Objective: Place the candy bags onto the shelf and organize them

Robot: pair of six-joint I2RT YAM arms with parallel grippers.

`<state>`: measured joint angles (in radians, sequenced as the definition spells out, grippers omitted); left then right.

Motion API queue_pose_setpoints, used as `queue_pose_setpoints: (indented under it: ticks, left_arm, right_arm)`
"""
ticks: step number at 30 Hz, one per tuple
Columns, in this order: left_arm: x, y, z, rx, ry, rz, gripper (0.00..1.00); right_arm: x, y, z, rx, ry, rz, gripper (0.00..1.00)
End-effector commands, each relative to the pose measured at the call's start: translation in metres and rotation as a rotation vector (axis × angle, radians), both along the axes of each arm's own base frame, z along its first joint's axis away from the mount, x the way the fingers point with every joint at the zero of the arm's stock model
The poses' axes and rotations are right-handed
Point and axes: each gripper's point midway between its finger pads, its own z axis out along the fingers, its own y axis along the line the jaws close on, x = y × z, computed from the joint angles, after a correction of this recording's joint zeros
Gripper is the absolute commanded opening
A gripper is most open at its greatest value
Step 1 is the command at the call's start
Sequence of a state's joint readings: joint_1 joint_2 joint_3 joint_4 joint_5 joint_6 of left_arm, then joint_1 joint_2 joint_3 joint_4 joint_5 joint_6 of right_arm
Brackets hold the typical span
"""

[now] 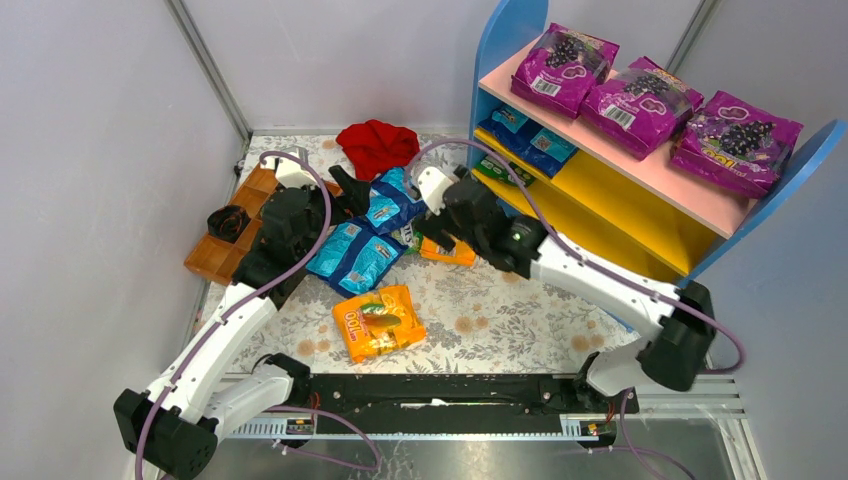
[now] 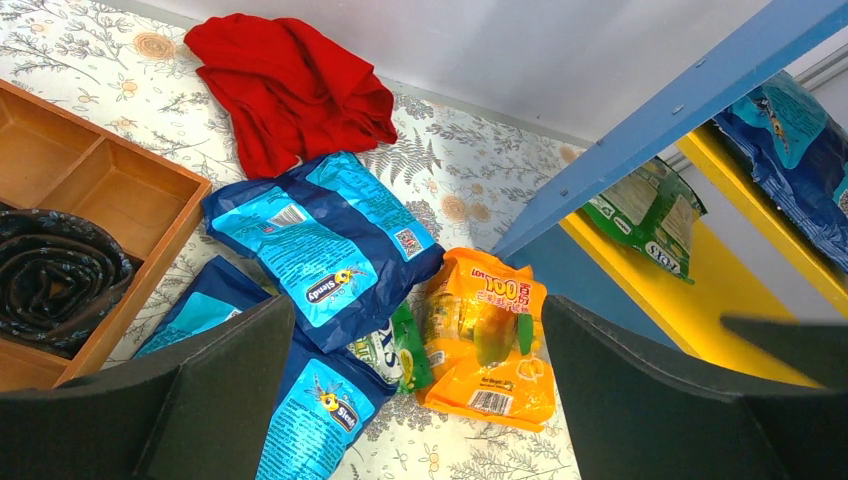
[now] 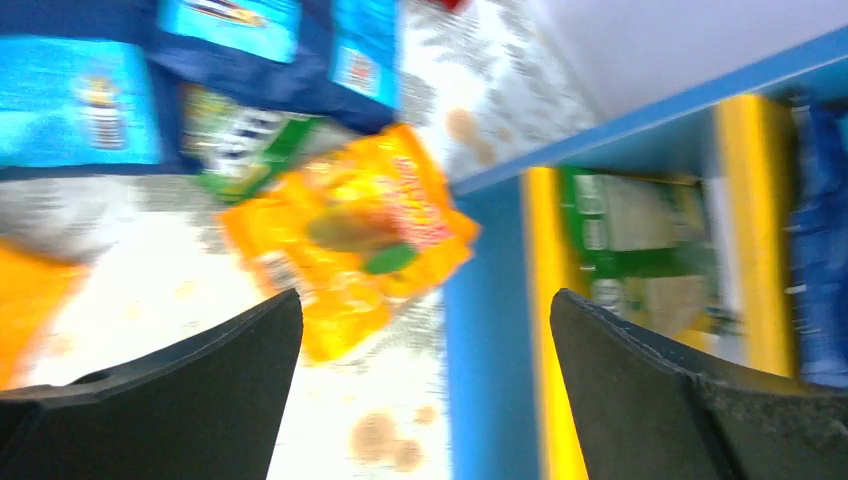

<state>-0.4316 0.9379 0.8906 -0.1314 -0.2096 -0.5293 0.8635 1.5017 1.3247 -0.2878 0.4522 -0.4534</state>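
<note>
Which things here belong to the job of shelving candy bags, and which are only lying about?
Job: orange bags, blue bags and green bag on the table; the shelf.
Lying about: red cloth, wooden tray, black roll in it, magenta grape bags on the top board.

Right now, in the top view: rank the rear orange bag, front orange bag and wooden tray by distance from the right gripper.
1. Rear orange bag, just beneath the right gripper.
2. Front orange bag, front centre.
3. Wooden tray, far left.
</note>
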Motion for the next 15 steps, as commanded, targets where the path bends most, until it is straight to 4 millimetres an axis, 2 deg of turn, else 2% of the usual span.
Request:
queue_pose_setpoints:
  ticks: [1, 2, 5, 7, 11, 15]
  left_arm:
    - [0.002, -0.004, 0.020, -0.041, -0.060, -0.010, 0.99]
    - [0.002, -0.004, 0.020, -0.043, -0.061, -0.010, 0.99]
    - [0.002, -0.005, 0.020, -0.047, -0.061, -0.017, 0.99]
    - [0.003, -0.004, 0.019, -0.046, -0.062, -0.012, 0.99]
    - [0.004, -0.002, 0.018, -0.044, -0.061, -0.005, 0.99]
    - [0.005, 0.000, 0.018, -0.050, -0.060, -0.003, 0.99]
  right_arm:
    - [-0.058, 0.011, -0.033, 0.297, 0.242, -0.049, 1.00]
    - [-0.065, 0.006, -0.048, 0.326, 0.271, -0.079, 1.00]
    - [-0.085, 0.005, -0.071, 0.447, 0.336, -0.088, 1.00]
    - [-0.093, -0.001, -0.088, 0.440, 0.359, -0.083, 1.00]
    - [-0.102, -0.011, -0.110, 0.330, 0.357, -0.041, 1.00]
    - [-0.096, -0.018, -0.131, 0.123, 0.342, -0.015, 1.00]
